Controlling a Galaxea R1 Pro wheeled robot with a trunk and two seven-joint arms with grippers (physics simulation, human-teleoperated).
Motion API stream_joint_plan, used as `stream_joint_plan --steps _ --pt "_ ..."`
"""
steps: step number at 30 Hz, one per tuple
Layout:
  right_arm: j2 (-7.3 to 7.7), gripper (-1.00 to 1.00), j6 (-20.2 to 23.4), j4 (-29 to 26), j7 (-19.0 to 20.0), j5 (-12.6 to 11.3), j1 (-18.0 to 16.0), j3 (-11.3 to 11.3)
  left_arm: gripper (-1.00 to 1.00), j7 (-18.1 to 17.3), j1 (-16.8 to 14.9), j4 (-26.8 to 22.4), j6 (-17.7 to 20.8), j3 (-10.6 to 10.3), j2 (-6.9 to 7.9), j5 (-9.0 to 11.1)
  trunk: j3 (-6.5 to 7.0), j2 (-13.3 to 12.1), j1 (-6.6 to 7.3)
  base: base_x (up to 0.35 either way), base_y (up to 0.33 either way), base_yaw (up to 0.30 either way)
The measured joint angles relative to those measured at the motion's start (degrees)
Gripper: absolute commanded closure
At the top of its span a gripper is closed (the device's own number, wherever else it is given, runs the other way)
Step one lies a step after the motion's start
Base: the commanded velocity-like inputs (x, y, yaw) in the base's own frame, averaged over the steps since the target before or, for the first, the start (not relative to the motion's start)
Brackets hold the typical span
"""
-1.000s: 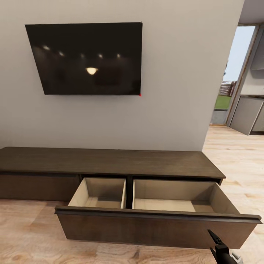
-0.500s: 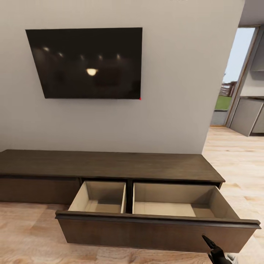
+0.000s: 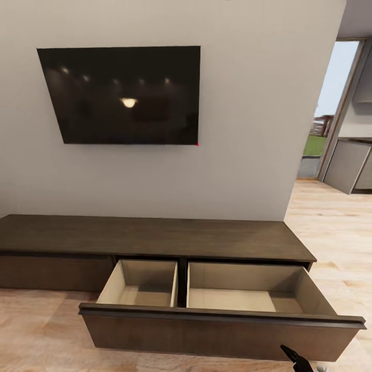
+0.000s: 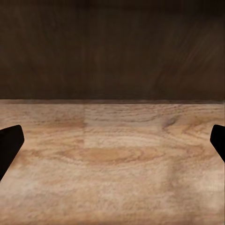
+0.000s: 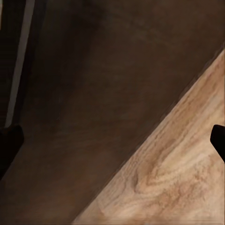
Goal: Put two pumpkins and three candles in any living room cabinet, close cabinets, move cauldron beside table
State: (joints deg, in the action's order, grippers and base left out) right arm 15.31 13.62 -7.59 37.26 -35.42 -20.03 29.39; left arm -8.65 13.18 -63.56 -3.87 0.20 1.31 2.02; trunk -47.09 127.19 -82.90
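1. The cabinet (image 3: 155, 237), a long, low dark-brown unit, stood against the grey wall (image 3: 248, 129), its flat top bare.
2. One wide drawer (image 3: 222, 323) was pulled out toward the camera from the cabinet's right half; its dark front sat just above the wooden floor (image 3: 41, 330).
3. The drawer held two pale beige compartments, a smaller one on the left (image 3: 139, 284) and a larger one on the right (image 3: 248, 289), split by a dark divider. Nothing lay in either.
4. The drawer front on the far left of the cabinet (image 3: 51, 268) sat flush and closed.
5. A dark television (image 3: 121, 95) hung on the wall above the cabinet, ceiling lights reflected in its screen.
6. To the right, a doorway (image 3: 330, 108) opened onto grass and sky, with grey kitchen units (image 3: 351, 165) beside it.
7. The right gripper (image 3: 294, 357) showed as a black tip at the near right edge of the head view, just in front of the drawer's face. In its wrist view the two fingertips (image 5: 9, 145) sat wide apart with nothing between them, facing dark wood and floor.
8. The left gripper (image 4: 112, 145) pointed at the floor where it met a dark wooden panel; its fingertips (image 4: 9, 143) were likewise spread wide and held nothing.
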Motion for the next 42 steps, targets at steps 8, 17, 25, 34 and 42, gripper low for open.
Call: stream_joint_plan --steps 8,17,25,34,42 --pt "-0.03 -1.0 -0.15 0.16 -0.02 7.22 0.16 0.17 -1.0 0.01 0.0 0.2 -0.11 0.03 0.06 -0.01 1.44 -3.21 1.76 0.0 0.0 0.0" --pt "-0.36 -1.0 -9.11 1.27 -0.11 8.72 0.26 0.32 -1.0 0.01 0.0 0.37 -0.58 0.03 0.09 -0.06 3.05 -6.82 3.73 0.0 0.0 0.0" --pt "-0.86 -1.0 -11.25 1.41 -0.63 8.79 0.27 0.36 -1.0 0.04 0.0 0.48 -0.61 0.03 0.09 -0.14 4.49 -10.03 5.49 0.0 0.0 0.0" --pt "-1.94 -1.0 -11.54 1.39 -0.95 8.51 0.27 0.42 -1.0 0.09 -0.07 1.15 -0.54 0.05 0.09 -0.18 6.1 -13.64 7.47 0.0 0.0 0.0" --pt "-2.19 -1.0 -11.51 1.39 -1.04 8.63 0.27 0.4 -1.0 0.09 -0.09 1.33 -0.58 0.05 0.09 -0.17 7.54 -16.85 9.23 0.0 0.0 0.0"
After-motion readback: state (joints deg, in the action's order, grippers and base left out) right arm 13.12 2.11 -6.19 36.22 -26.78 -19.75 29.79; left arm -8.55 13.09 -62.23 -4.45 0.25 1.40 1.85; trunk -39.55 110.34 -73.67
